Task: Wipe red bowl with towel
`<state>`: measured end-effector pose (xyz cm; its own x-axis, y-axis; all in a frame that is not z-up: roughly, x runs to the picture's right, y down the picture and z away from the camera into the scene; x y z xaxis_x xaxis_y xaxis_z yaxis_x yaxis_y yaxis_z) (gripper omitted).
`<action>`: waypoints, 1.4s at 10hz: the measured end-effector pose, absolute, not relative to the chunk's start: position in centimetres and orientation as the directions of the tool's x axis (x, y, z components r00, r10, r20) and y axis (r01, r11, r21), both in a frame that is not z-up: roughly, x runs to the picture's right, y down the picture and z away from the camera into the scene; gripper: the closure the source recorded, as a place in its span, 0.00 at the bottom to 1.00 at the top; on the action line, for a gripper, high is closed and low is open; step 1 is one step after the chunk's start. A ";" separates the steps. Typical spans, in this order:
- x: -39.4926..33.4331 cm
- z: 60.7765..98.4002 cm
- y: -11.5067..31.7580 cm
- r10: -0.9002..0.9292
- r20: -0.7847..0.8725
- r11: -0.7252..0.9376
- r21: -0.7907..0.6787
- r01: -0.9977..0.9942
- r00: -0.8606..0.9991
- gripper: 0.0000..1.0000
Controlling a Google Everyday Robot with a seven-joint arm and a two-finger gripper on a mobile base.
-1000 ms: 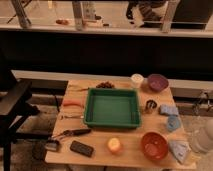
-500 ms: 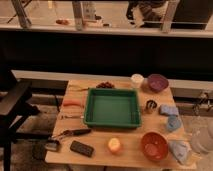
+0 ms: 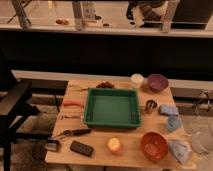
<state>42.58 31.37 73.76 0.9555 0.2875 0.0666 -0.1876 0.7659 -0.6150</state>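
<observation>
Your gripper (image 3: 200,141): jaws apart, empty, right of wooden table (image 3: 97,154). Towel (image 3: 180,150): limp beside red bowl (image 3: 154,146), long axis unclear.

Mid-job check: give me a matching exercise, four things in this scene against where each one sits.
Things:
1. round orange-red bowl
2. round dark purple bowl
3. limp pale blue-grey towel
4. pale grey gripper

Places:
A. far right corner of the wooden table
B. off the table's right edge, beside the towel
C. near edge, in front of the rectangular green tray
D. near right corner, right of the red bowl

Pairs: 1-C, 2-A, 3-D, 4-B
</observation>
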 end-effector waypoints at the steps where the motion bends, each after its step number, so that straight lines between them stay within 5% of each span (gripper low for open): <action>1: 43.2 74.0 31.3 0.296 0.062 0.764 -0.614 -0.197 0.953 0.20; 7: 45.7 75.4 31.9 0.350 0.014 0.738 -0.621 -0.266 0.937 0.27; 10: 45.6 75.5 32.2 0.360 0.010 0.732 -0.624 -0.276 0.933 0.48; 14: 45.1 75.2 31.6 0.363 0.018 0.744 -0.608 -0.278 0.932 0.54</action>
<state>45.05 31.58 75.19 0.9315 0.3632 0.0184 -0.2780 0.7437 -0.6080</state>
